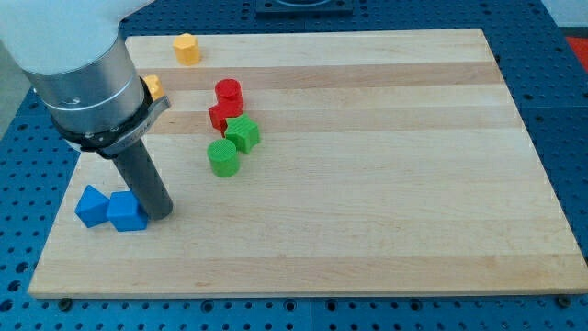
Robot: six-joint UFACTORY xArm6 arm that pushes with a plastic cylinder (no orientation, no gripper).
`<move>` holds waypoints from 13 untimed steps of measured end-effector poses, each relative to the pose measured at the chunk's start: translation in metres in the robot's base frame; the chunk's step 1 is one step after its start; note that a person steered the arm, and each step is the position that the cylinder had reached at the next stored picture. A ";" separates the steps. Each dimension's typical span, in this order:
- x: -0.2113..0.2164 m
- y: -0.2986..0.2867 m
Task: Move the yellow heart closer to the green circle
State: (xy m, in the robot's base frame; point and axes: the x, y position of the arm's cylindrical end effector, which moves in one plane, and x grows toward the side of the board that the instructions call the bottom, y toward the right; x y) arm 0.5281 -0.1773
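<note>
A yellow block (pixel 152 87), its shape hidden, peeks out behind the arm's grey body at the view's left; it may be the heart. The green circle (pixel 222 157) lies left of the board's middle, with a green star-like block (pixel 243 133) touching it on the upper right. My tip (pixel 159 214) rests on the board at the lower left, right beside a blue cube (pixel 126 211) and well below the partly hidden yellow block. The green circle is up and to the right of my tip.
A yellow hexagon (pixel 186 48) sits near the board's top left edge. A red cylinder (pixel 228 92) and another red block (pixel 222 115) stand just above the green star. A second blue block (pixel 91 205) touches the blue cube's left. The wooden board (pixel 386 202) lies on a blue perforated table.
</note>
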 end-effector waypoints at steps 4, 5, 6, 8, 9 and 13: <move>-0.096 0.266; -0.198 0.284; -0.252 0.272; -0.262 0.178; -0.262 0.106; -0.198 -0.074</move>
State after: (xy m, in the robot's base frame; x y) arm 0.3300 -0.2510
